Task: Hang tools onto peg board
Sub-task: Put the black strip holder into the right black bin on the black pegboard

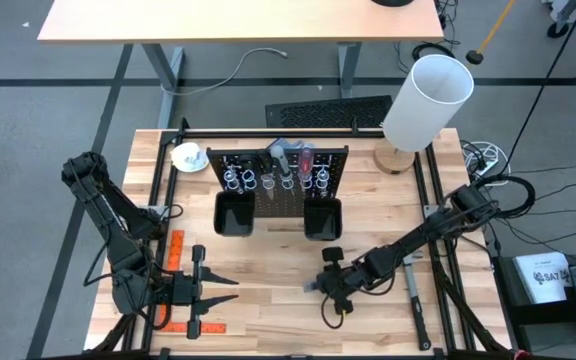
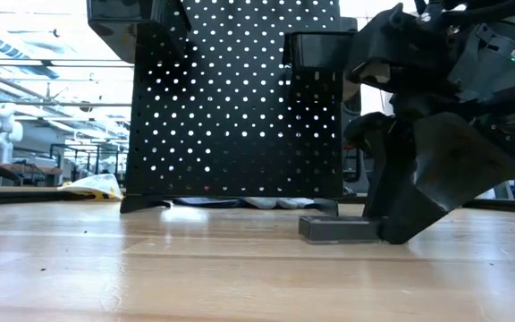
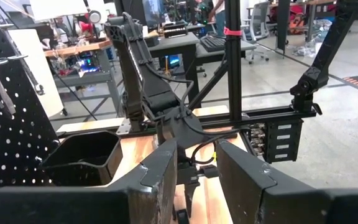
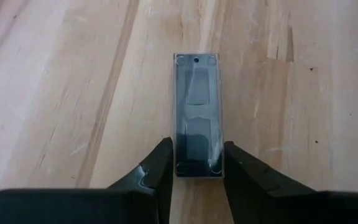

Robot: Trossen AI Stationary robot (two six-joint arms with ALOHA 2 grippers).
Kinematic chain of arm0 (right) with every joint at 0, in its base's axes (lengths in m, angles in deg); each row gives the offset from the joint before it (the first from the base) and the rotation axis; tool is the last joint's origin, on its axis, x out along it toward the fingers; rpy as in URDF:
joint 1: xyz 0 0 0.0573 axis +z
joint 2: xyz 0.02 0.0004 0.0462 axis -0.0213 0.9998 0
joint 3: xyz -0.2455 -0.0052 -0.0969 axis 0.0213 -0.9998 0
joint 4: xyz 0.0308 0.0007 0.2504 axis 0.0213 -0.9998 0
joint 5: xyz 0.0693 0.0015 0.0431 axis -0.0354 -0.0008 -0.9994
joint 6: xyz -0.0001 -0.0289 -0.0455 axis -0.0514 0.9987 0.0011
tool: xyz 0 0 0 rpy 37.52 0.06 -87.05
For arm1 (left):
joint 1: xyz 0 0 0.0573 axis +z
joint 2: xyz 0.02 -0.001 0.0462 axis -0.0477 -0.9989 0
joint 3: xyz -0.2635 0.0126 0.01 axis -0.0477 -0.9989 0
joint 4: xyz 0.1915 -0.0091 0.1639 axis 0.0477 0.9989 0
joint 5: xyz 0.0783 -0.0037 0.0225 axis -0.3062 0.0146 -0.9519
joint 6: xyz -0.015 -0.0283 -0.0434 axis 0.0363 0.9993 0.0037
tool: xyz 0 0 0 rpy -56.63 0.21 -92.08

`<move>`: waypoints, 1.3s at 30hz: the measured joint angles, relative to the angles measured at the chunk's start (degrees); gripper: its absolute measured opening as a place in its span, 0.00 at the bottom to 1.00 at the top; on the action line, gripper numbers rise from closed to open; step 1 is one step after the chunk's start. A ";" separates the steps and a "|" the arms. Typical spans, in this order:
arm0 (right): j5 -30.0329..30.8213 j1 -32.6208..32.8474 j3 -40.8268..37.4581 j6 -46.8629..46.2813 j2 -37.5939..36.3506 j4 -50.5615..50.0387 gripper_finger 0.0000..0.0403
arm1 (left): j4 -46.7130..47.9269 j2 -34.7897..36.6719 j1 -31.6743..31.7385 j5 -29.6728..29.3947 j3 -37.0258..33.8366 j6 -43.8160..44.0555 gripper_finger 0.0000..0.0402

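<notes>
A flat dark grey case (image 4: pixel 197 99) lies on the wooden table in front of the peg board (image 1: pixel 278 175); it also shows in the low view (image 2: pixel 338 230). My right gripper (image 4: pixel 197 146) is down at it, one finger on each side of one end. The peg board stands upright at the table's far middle. Tools (image 1: pixel 288 165) hang in its wire rings, and two black bins (image 1: pixel 234 213) sit on its front. My left gripper (image 1: pixel 236 288) waits open and level near the table's front left, holding nothing. My right gripper has the case's two long sides (image 4: pixel 178 163) between its two fingertips, at the end nearest the gripper. The fingers slant down from the table's right side, along the case's length. The case lies flat on the table.
An orange L-shaped square lies by the left arm. A tall white cylinder (image 1: pixel 426 100) stands on a wooden base at the far right, and a small white object (image 1: pixel 188 155) sits left of the peg board. Bare wood lies between the two grippers.
</notes>
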 joint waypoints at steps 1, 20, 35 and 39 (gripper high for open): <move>0.14 0.24 -0.06 0.03 -0.31 -0.11 0.26 | 0.01 0.00 0.00 -0.02 0.00 0.00 0.30; 14.88 6.37 -0.14 8.83 -16.92 1.79 0.26 | 0.01 0.00 0.00 -0.02 0.00 -0.02 0.30; 33.19 6.49 -0.02 25.49 -38.54 2.79 0.26 | 0.05 0.00 0.07 -0.02 0.00 -0.04 0.30; 34.68 4.44 -0.01 24.64 -40.14 3.50 0.26 | 0.05 0.00 0.12 -0.02 0.00 -0.04 0.30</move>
